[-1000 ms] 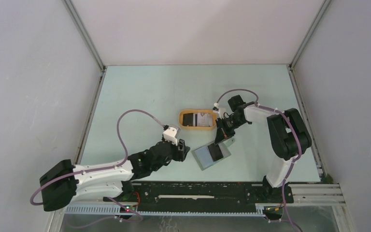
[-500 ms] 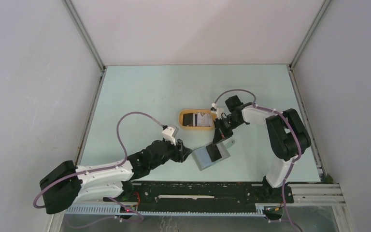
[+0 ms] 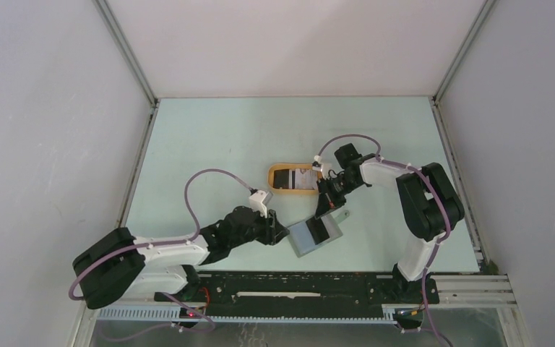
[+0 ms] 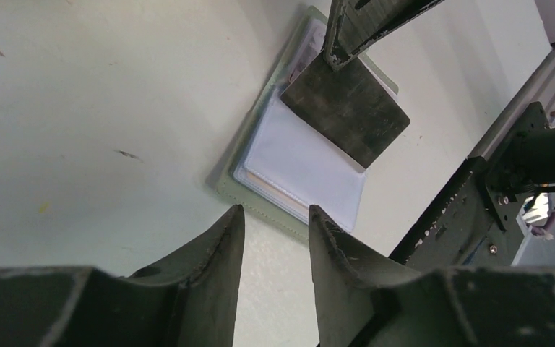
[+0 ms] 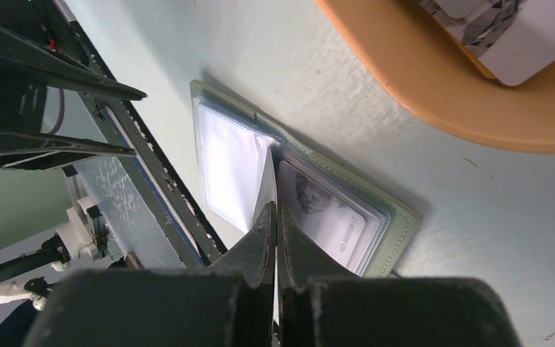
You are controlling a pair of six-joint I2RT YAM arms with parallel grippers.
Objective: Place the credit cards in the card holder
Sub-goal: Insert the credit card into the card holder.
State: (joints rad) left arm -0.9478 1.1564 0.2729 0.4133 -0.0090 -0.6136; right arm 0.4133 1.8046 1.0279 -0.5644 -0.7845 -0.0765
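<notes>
The card holder [image 3: 306, 239] lies open near the table's front, grey-green with clear sleeves, also seen in the left wrist view [image 4: 254, 201] and the right wrist view [image 5: 399, 225]. My right gripper [image 3: 324, 208] is shut on a black credit card [image 3: 323, 229], tilted with its lower edge on the holder's sleeves [image 4: 347, 107]. In the right wrist view this card [image 5: 270, 177] shows edge-on between the shut fingers [image 5: 275, 211]. My left gripper [image 3: 280, 232] is open and empty [image 4: 275, 215], just left of the holder's edge. Two more credit cards [image 3: 298, 177] lie in the orange tray.
The orange oval tray [image 3: 272, 185] sits just behind the holder, its rim close to the right gripper [image 5: 433, 97]. The black rail and arm bases [image 3: 296, 285] run along the near edge, close in front of the holder [image 4: 470, 188].
My left gripper has moved right, up to the holder's left edge, and its jaws have narrowed. The right gripper with the black card has shifted slightly left.
</notes>
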